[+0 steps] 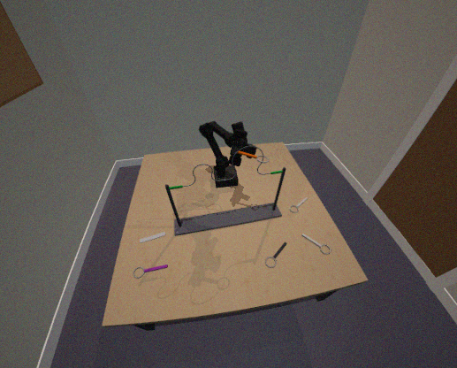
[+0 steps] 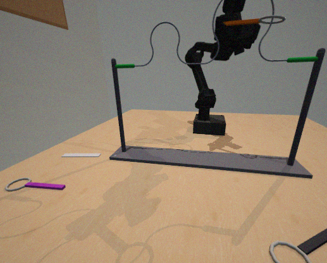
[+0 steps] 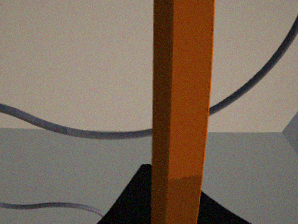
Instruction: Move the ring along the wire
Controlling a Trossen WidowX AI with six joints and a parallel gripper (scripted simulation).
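The orange handle (image 1: pixel 247 154) (image 2: pixel 241 22) (image 3: pixel 187 100) is held roughly level, pointing right. Its ring (image 1: pixel 267 159) (image 2: pixel 284 19) lies nearly flat around the steep right side of the tall right loop of the grey wire (image 1: pixel 202 164) (image 2: pixel 166 22) (image 3: pixel 105 135). The wire passes through the ring; whether they touch I cannot tell. My gripper (image 1: pixel 244 153) (image 2: pixel 236 23) (image 3: pixel 153 173) is shut on the handle, behind that loop. The right green part (image 1: pixel 277 172) (image 2: pixel 302 59) is below and right of the ring. The left green part (image 1: pixel 176 187) (image 2: pixel 124 66) is far left.
The right post (image 1: pixel 279 190) (image 2: pixel 305 107) and left post (image 1: pixel 173 205) (image 2: pixel 119 107) stand on a grey base (image 1: pixel 226 219) (image 2: pixel 209 159). A purple-handled ring tool (image 1: pixel 156 268) (image 2: pixel 45 186), a dark-handled one (image 1: pixel 279 251) (image 2: pixel 318 238) and a white bar (image 1: pixel 152 237) (image 2: pixel 81 155) lie on the table.
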